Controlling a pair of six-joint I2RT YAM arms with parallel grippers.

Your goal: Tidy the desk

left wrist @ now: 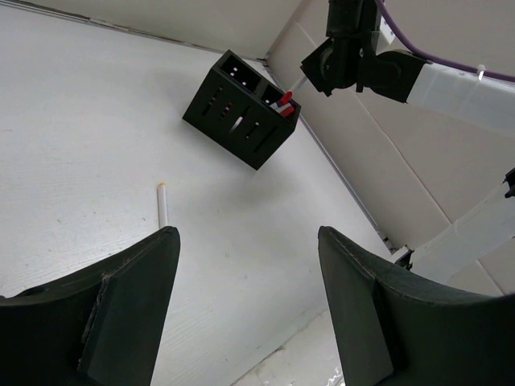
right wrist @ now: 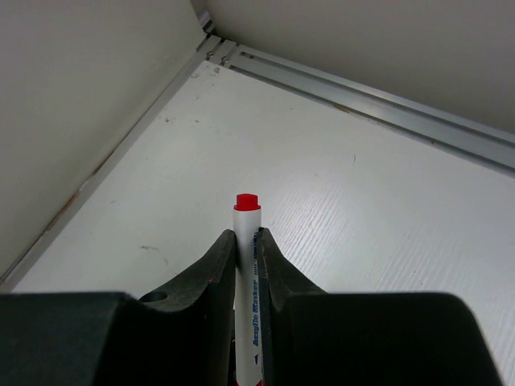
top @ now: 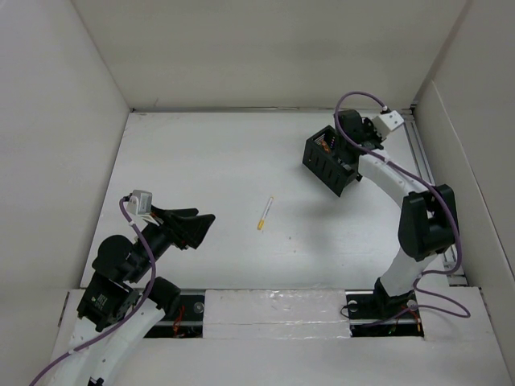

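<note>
The right claw [right wrist: 246, 240] grips a red-capped marker [right wrist: 246, 211] by the organizer [top: 326, 165]. Well apart from the organizer, the left claw [left wrist: 245, 241] gapes. The white desk [top: 201, 161] lies under the organizer, with walls [top: 265, 48] around and a rail [right wrist: 362, 87] beside it.

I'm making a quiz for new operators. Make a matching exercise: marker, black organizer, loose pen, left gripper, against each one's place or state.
1 marker
2 organizer
3 pen
4 left gripper

A lying loose in the middle of the desk
B open, empty
C clamped in the right gripper
D at the desk's far right

Pairs: 1-C, 2-D, 3-A, 4-B
</note>
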